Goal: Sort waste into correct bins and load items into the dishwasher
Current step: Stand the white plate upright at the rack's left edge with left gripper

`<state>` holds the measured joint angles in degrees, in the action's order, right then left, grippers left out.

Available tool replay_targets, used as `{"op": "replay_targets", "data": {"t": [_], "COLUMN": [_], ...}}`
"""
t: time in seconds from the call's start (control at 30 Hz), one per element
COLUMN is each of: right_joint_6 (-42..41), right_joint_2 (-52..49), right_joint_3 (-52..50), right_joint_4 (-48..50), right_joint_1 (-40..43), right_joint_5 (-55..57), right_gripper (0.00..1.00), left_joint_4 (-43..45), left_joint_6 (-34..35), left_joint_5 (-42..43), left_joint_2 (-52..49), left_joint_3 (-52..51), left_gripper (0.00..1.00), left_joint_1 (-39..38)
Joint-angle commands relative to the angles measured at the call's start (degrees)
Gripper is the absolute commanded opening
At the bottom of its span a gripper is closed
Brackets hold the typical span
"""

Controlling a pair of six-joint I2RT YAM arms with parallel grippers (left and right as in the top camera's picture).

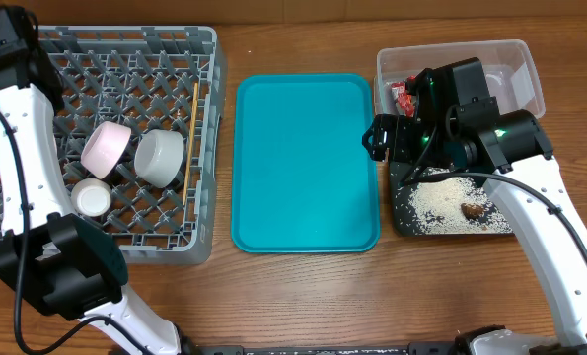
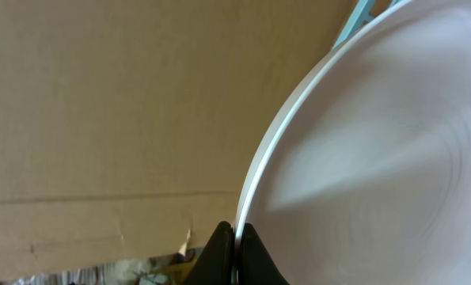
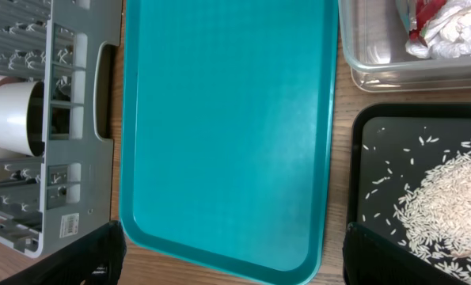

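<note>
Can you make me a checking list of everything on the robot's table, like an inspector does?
Surface: wooden table.
Job's things: dish rack holds pink dish, grey-green bowl, white cup and a chopstick. Clear tub holds red wrapper and paper scraps. Black tray holds rice and a brown lump.
Clutter: teal tray, bare, between rack and bins.
Pincers: left pincer shut on the pink plate, at its rim; right pincer open, holding nothing, above the teal tray.
Cables: a black cable along each arm.
Surroundings: brown cardboard behind the plate.
</note>
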<state>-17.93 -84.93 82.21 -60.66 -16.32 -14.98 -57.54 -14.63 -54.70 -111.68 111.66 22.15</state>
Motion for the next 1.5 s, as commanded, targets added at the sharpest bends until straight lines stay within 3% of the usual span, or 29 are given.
{"op": "replay_targets", "data": {"t": [0.0,0.53,0.77,1.2,1.47], "right_joint_6": [0.3,0.3,0.3,0.3,0.3], "right_joint_2": [0.0,0.0,0.0,0.0,0.0], "right_joint_3": [0.2,0.2,0.2,0.2,0.2], "right_joint_4": [0.3,0.6,0.9,2.0,2.3], "right_joint_1": [-0.1,-0.1,-0.1,-0.1,-0.1], "right_joint_5": [0.3,0.3,0.3,0.3,0.9], "right_gripper": [0.89,0.89,0.89,0.88,0.88], "left_joint_4": [1.8,5.0,5.7,4.8,-1.0], "left_joint_6": [-4.7,-9.4,-9.4,-8.9,-7.2], "left_joint_5": [3.5,5.2,-0.7,-0.7,-0.8], "left_joint_2": [-0.6,-4.2,-6.8,-6.7,-6.7], "left_joint_3": [0.1,0.1,0.1,0.1,0.1], "left_gripper": [0.04,0.04,0.04,0.04,0.11], "left_joint_1": [0.5,1.0,0.2,-9.4,-13.3]}}
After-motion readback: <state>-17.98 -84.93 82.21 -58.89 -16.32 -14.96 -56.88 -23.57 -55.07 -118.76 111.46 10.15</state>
